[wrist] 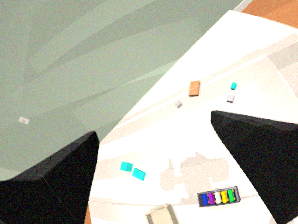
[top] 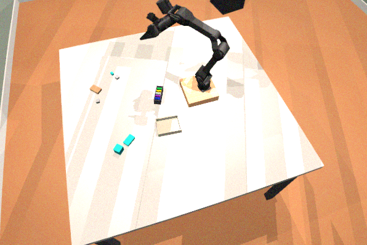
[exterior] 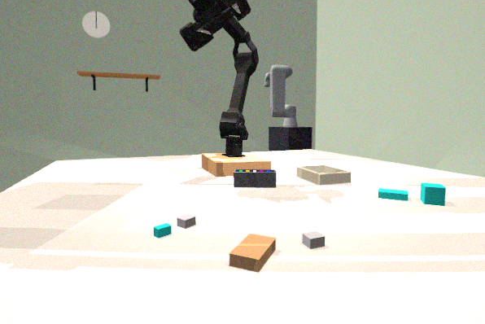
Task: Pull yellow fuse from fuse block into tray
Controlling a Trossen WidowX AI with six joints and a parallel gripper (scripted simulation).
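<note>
The yellow fuse (top: 159, 91) (exterior: 247, 171) (wrist: 224, 196) sits in the black fuse block (top: 157, 101) (exterior: 255, 180), between the green fuse (top: 159, 88) (wrist: 231, 195) and the white fuse (top: 158, 93) (wrist: 218, 197). The purple fuse (top: 157, 96) (wrist: 211, 198) and blue fuse (top: 157, 98) (wrist: 204, 200) are beyond the white one. The beige tray (top: 170, 133) (exterior: 336, 178) stands near the block and shows no contents. My gripper (exterior: 217, 21) (wrist: 154, 127) is open and empty, high above the table and well away from the block.
Two larger teal blocks (top: 129, 140) (top: 118, 149) lie beyond the tray. A brown block (top: 95, 88) (exterior: 253, 251), two small grey blocks (exterior: 186, 221) (exterior: 313, 240) and a small teal block (exterior: 162, 230) lie farther out. The arm's wooden base (top: 203, 101) stands near the fuse block.
</note>
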